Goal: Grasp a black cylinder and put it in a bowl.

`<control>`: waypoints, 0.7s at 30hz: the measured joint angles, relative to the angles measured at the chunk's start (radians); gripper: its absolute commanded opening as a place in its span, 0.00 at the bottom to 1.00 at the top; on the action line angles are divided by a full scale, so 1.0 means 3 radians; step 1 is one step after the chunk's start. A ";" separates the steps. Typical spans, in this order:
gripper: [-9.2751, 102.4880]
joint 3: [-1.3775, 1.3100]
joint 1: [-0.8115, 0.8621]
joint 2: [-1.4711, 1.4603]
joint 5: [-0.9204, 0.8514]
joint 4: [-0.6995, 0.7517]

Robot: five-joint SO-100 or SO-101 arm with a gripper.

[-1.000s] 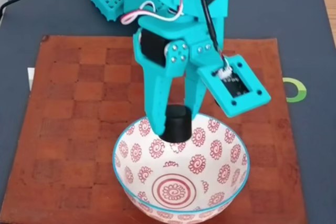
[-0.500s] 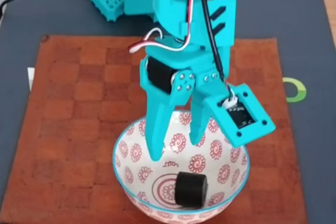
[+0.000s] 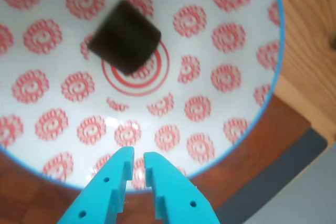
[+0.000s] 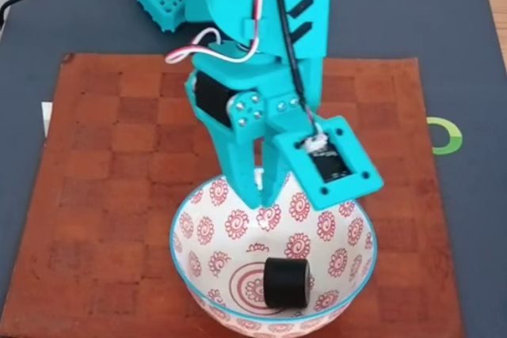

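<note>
From the wrist view, the teal plastic end effector hung empty, fingers nearly together, over the near rim of the white, red-flowered ceramic bowl, and the small matte black cylinder lay ahead on the bowl's bottom rings. In the fixed view the cylinder rested on its side, flat end facing right, below and toward the camera from the end effector, which stood clear above the bowl.

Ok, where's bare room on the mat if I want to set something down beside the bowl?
The checkered mat is bare left of the bowl and, more narrowly, to its right up to the dark table. It is crowded behind the bowl, where the hand hangs over the rim. The black cylinder lies inside.
</note>
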 measured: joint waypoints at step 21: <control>0.08 0.2771 0.0215 0.2378 0.0470 -0.0102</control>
